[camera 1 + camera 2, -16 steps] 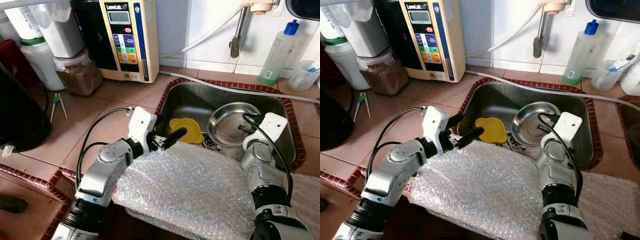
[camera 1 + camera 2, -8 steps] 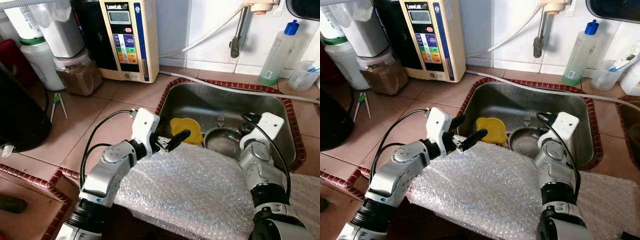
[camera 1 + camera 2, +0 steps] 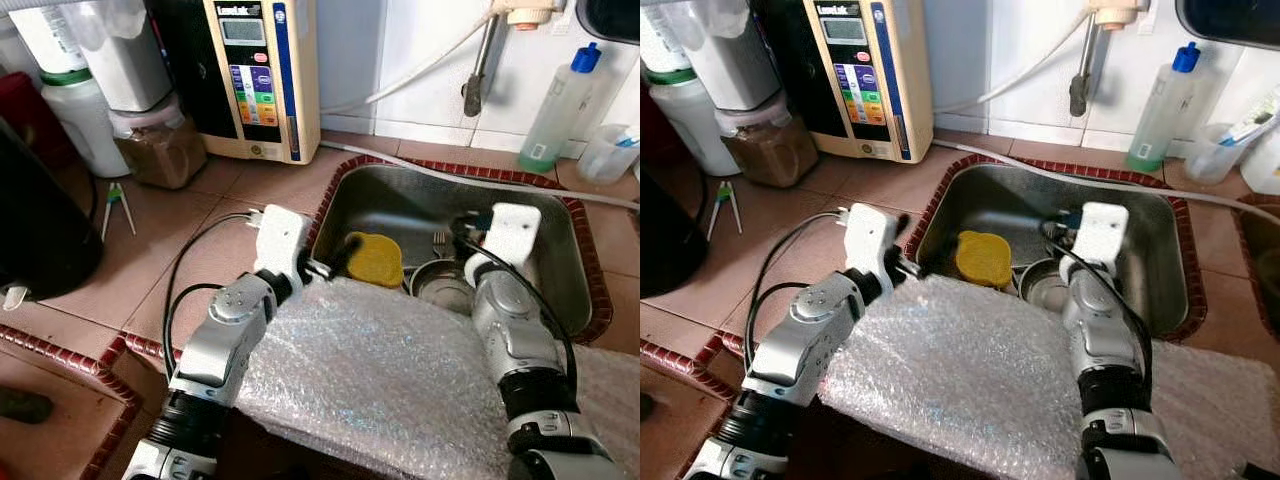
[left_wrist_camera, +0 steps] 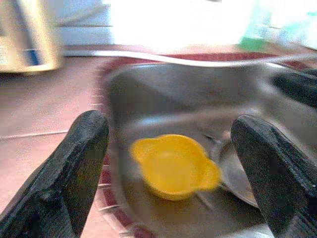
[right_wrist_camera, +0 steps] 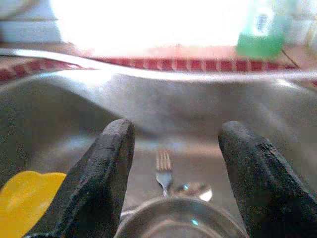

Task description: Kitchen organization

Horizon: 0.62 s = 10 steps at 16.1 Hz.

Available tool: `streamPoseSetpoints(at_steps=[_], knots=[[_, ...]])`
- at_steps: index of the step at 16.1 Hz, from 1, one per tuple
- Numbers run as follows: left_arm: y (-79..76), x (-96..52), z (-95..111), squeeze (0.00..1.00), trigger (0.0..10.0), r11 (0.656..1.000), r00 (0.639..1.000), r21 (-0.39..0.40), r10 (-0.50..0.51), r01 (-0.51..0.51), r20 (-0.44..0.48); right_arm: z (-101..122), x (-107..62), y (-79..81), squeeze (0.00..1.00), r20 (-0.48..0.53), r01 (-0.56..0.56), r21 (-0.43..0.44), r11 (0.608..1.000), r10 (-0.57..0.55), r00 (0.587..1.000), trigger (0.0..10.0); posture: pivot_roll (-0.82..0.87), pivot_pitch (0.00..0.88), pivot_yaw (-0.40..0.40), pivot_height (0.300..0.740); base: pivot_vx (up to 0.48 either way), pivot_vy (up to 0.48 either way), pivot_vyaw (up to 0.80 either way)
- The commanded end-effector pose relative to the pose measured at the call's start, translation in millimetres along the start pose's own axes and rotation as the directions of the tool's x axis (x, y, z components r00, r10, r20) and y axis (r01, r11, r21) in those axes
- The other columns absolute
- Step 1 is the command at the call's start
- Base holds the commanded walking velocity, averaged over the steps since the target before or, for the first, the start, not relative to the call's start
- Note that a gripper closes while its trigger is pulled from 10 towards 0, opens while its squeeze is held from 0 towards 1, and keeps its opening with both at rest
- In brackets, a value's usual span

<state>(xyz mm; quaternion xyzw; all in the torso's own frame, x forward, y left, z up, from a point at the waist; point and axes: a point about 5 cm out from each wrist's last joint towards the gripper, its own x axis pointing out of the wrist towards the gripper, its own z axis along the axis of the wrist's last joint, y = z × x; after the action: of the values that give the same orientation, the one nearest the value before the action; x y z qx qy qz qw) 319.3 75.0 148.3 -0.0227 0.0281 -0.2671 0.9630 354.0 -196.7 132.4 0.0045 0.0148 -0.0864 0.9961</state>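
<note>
Since the earlier frames, the right arm has swung slightly leftward over the sink [image 3: 570, 215] and the steel bowl [image 3: 442, 282], previously raised on edge, now lies flat on the sink floor. Left to right: a white jug [image 3: 78, 118] and a brown-filled container [image 3: 155, 147] stand at the desk's [image 3: 215, 225] far left edge, beside a cream water ionizer [image 3: 262, 75]. Left pincer [image 4: 176, 163], released with fingers [image 4: 74, 171] spread, hovers at the sink's left rim, aimed at the yellow bowl [image 3: 372, 258] resting on the sink floor near its left wall. Bubble wrap [image 3: 400, 385] covers the desk's near edge. Right pincer [image 5: 173, 163], likewise released, hangs above the steel bowl; a fork [image 5: 162, 168] lies just beyond it. A detergent bottle [image 3: 560, 105] stands behind the sink's far right corner.
</note>
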Motion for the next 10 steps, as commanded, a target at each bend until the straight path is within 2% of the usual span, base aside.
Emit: streamPoseSetpoints(at_steps=[1,2,3,4,5,8,10], knots=[[5.6,0.5,2.4,1.00,10.0,0.999,0.999,0.018,0.051,-0.052,0.007,2.3,-1.1,1.8,1.00,0.009,-0.015,0.000,1.000,0.015,1.000,10.0,-0.10,0.049,0.053,0.740,0.000,0.000,0.00],[9.1,1.4,4.7,1.00,10.0,0.996,0.995,0.014,0.093,-0.094,0.020,6.1,-2.5,3.6,1.00,0.036,-0.042,-0.015,0.999,0.043,0.998,10.0,-0.10,0.046,0.047,0.740,0.000,0.000,0.00],[13.7,2.5,9.0,0.61,10.0,0.989,0.988,0.003,0.150,-0.150,0.048,11.1,-4.3,4.5,1.00,0.069,-0.065,-0.036,0.997,0.067,0.995,10.0,-0.11,0.043,0.045,0.740,0.000,0.000,0.00],[16.4,3.4,11.4,0.00,10.0,0.984,0.982,-0.012,0.179,-0.179,0.056,14.6,-5.4,5.2,1.00,0.092,-0.076,-0.054,0.996,0.081,0.992,10.0,-0.10,0.043,0.045,0.740,0.000,0.000,0.00],[20.1,4.1,13.8,0.00,10.0,0.978,0.977,-0.032,0.207,-0.205,0.052,19.2,-6.8,6.7,1.00,0.120,-0.085,-0.063,0.994,0.093,0.988,10.0,-0.10,0.042,0.045,0.740,0.000,0.000,0.00],[29.2,3.8,25.7,0.00,10.0,0.963,0.960,0.002,0.268,-0.269,0.076,31.9,-12.3,8.4,1.00,0.198,-0.090,-0.101,0.991,0.109,0.974,10.0,-0.10,0.048,0.046,0.740,0.000,0.000,0.00],[37.1,0.4,32.3,0.00,10.0,0.953,0.945,-0.040,0.303,-0.301,0.122,45.2,-19.3,10.8,1.00,0.273,-0.101,-0.145,0.984,0.138,0.952,10.0,-0.11,0.051,0.047,0.740,0.000,0.000,0.00]])
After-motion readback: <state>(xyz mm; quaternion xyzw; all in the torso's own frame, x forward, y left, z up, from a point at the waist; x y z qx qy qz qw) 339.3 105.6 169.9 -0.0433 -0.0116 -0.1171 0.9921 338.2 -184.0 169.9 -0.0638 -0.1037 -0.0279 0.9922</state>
